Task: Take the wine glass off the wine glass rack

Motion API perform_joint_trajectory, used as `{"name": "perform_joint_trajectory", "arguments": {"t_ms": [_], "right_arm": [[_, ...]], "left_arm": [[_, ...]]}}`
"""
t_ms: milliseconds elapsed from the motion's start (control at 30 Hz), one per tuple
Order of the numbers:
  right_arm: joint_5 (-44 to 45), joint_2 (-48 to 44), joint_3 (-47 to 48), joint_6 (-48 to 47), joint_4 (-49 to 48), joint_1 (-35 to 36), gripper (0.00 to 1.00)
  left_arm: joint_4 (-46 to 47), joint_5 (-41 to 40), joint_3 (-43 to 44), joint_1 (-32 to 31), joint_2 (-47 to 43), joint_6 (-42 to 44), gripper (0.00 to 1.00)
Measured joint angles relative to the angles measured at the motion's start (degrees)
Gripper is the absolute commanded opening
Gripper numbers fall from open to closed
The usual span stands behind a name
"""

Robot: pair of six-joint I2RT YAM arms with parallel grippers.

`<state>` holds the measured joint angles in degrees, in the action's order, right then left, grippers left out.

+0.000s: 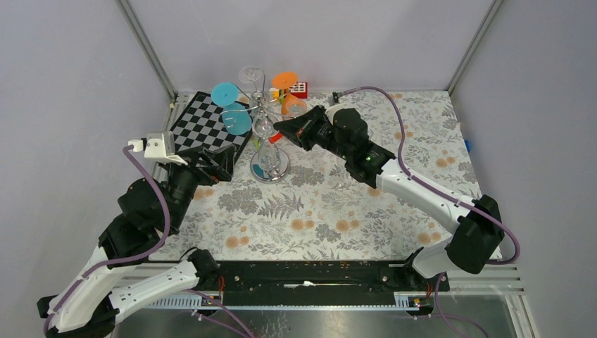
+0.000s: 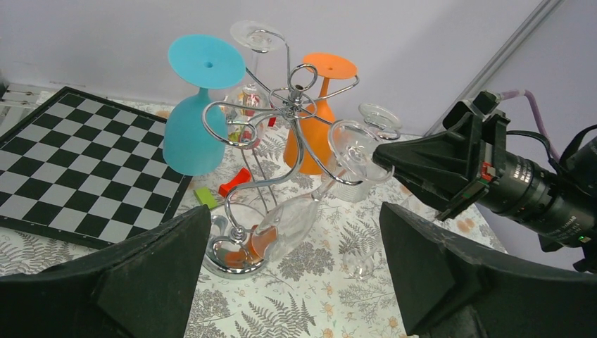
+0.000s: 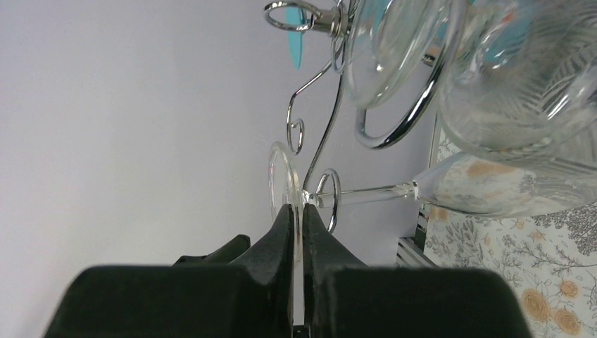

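Note:
The silver wire wine glass rack (image 1: 262, 105) stands at the back middle of the table; it also shows in the left wrist view (image 2: 296, 105) and the right wrist view (image 3: 331, 134). A clear wine glass (image 2: 292, 222) hangs tilted on it, its stem (image 3: 366, 191) through a curled loop and its bowl down by the round base. My right gripper (image 1: 280, 127) is shut on the rim of this glass's foot (image 3: 281, 176), with its fingers (image 3: 281, 232) pinching the disc. My left gripper (image 1: 215, 158) is open and empty, to the left of the rack's base; its fingers (image 2: 141, 274) frame the rack.
A turquoise glass (image 2: 197, 127), an orange glass (image 2: 317, 120) and other clear glasses (image 2: 253, 35) hang on the rack. A chessboard (image 1: 204, 123) lies to its left. Red (image 2: 236, 182) and green (image 2: 205, 197) blocks lie behind the base. A clear glass piece (image 2: 359, 264) lies on the cloth.

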<state>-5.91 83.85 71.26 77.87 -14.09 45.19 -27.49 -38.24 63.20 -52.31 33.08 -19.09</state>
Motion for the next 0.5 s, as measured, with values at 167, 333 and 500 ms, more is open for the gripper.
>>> {"name": "perform_joint_trajectory", "arguments": {"t_ms": [167,333,500], "right_arm": [[-1.75,-0.46,0.00,0.61,0.09,0.79,0.00],[-2.78,-0.46,0.00,1.38,-0.04,1.64,0.00],[-2.49,-0.44,0.00,0.55,-2.01,1.66,0.00]], "left_arm": [[0.13,-0.70,-0.52,0.00,-0.24,-0.09,0.98],[0.13,-1.07,-0.83,0.00,-0.24,-0.39,0.98],[0.11,-1.27,-0.90,0.00,-0.24,-0.44,0.98]]}}
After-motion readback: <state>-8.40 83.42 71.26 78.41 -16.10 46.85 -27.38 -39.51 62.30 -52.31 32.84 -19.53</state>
